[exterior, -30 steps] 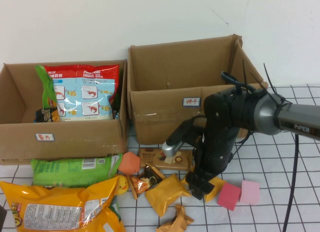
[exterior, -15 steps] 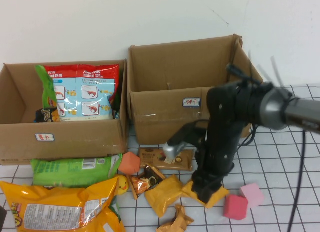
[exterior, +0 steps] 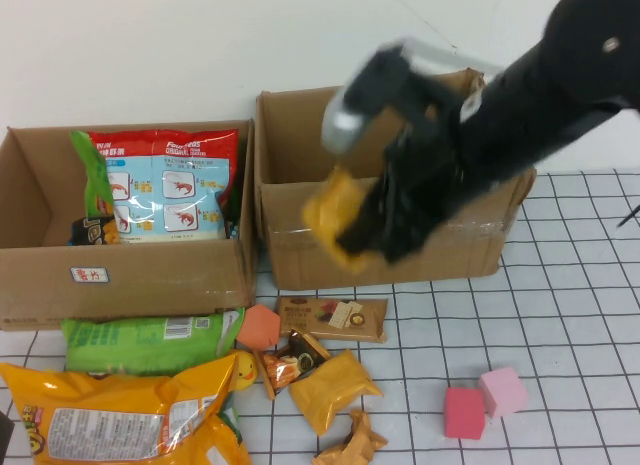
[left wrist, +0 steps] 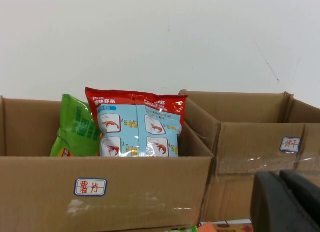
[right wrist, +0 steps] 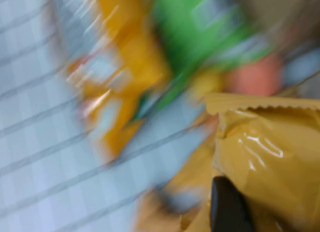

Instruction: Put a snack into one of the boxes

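A: Packet (exterior: 336, 218) hangs clamped in your right gripper (exterior: 362, 237), just before the right box (exterior: 300, 247).

B: Clear its front wall, then release inside. Your left gripper (left wrist: 286, 202) is raised; can't tell its fingers.

A yellow snack packet (exterior: 337, 217) hangs in the air, pinched by the right gripper (exterior: 372, 237) in front of the right box (exterior: 300, 247), level with that box's front wall. Its glossy, crinkled foil has a serrated top edge, seen close in the right wrist view (right wrist: 260, 152). The right box is open-topped cardboard; the left box (exterior: 160, 280) beside it, also open, holds standing chip bags.
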Available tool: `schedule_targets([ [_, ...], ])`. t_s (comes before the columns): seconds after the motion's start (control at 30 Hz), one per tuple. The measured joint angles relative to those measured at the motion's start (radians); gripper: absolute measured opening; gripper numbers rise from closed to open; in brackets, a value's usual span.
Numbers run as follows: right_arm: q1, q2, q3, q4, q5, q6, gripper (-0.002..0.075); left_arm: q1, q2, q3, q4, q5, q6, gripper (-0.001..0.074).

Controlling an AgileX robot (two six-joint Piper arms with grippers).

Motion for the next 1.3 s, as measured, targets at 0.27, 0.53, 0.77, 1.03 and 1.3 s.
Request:
schedule_targets([
  [0.27,-0.091,0.033,0.0,0.001,-0.523,-0.005,0.035,0.0,0.0,0.0,0.0,0.0,0.0,-0.0003],
  [0.53,-0.174,0.189,0.002,0.1,-0.742,-0.009,0.0521,0.0,0.0,0.0,0.0,0.0,0.0,-0.0003],
  [0.77,-0.196,0.164,0.004,0.176,-0.712,-0.009,0.0402,0.0,0.0,0.0,-0.004,0.012,0.002,-0.0003],
  [1.03,-0.196,-0.095,0.031,0.183,-0.545,-0.009,0.002,0.0,0.0,0.0,-0.008,0.029,0.002,-0.0003],
  [1.3,-0.196,-0.456,0.315,0.235,-0.529,-0.052,0.0,0.0,0.0,0.0,-0.008,0.031,0.002,-0.0003],
])
